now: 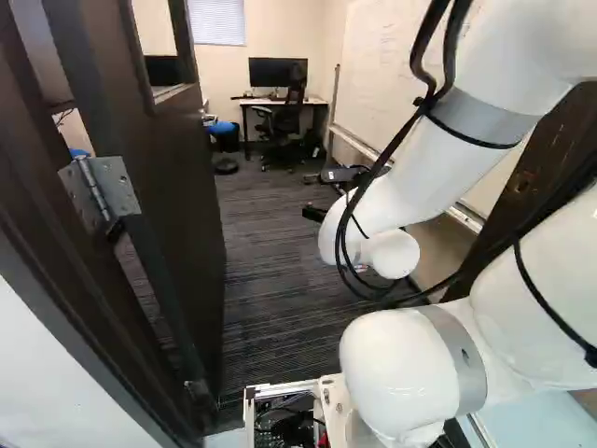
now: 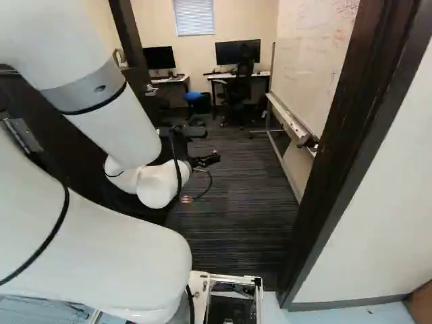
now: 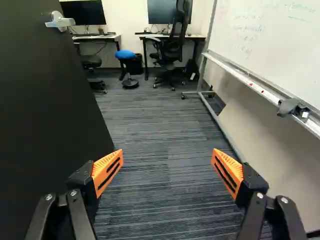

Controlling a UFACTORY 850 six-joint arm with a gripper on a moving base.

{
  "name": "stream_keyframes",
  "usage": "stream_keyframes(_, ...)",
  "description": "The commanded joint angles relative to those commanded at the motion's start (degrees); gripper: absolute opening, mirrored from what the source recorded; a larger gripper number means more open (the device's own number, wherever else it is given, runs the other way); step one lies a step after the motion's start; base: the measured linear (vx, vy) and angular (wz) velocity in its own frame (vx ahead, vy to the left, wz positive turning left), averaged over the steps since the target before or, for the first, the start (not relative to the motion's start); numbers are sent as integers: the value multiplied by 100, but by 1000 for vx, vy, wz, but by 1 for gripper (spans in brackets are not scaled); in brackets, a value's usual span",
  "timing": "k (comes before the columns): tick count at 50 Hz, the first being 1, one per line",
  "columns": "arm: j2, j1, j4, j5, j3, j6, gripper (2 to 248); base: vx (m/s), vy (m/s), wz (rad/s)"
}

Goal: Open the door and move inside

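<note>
Nearest the camera in both base views, we see the arm (image 1: 410, 359) of our robot, reaching toward the doorway. At the left of the left base view stands the door (image 1: 182, 201), swung well open into the room, its handle (image 3: 60, 21) visible in the wrist view. Right of it runs the carpet (image 3: 160, 115), over which we hold the gripper (image 3: 168, 158) wide apart, with no object between its fingers. Farther right are the whiteboard (image 3: 280, 50) and the door frame (image 2: 361, 128).

We judge the opening step done and entry in hand. Next, we should drive the base (image 1: 250, 411) straight ahead, keeping the arm off both door and frame.

Counting left to right, we find one door, one handle, two monitors (image 3: 84, 12), two desks (image 3: 110, 37), two office chairs (image 3: 173, 47), one blue-seated stool (image 3: 125, 54), one black bin (image 3: 134, 65) and one whiteboard.
</note>
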Motion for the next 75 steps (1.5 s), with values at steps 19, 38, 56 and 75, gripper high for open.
stream_keyframes(19,0,0,0,0,0,0,247,154,-23,160)
stream_keyframes(38,0,0,0,0,0,0,247,152,-13,123)
stream_keyframes(56,0,0,0,0,0,0,247,142,-33,-4)
stream_keyframes(75,0,0,0,0,0,0,247,126,-31,0)
